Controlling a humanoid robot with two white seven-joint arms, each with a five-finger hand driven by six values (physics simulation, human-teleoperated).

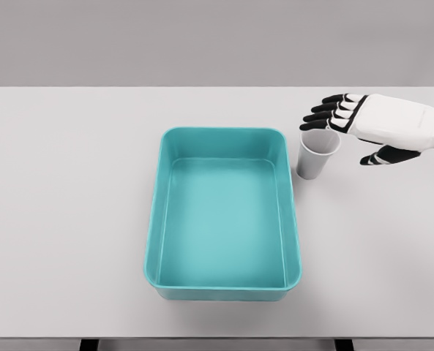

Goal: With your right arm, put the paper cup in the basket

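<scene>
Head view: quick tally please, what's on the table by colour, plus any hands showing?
Teal: 1, the basket
White: 1, the paper cup, upright just right of the basket
Hands in view: 1, the right hand, open beside the cup
Total: 2 things on the table, 1 hand

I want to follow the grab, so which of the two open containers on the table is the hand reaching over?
The small white paper cup, standing upright right of the teal basket; the right hand spreads above its rim.
</scene>
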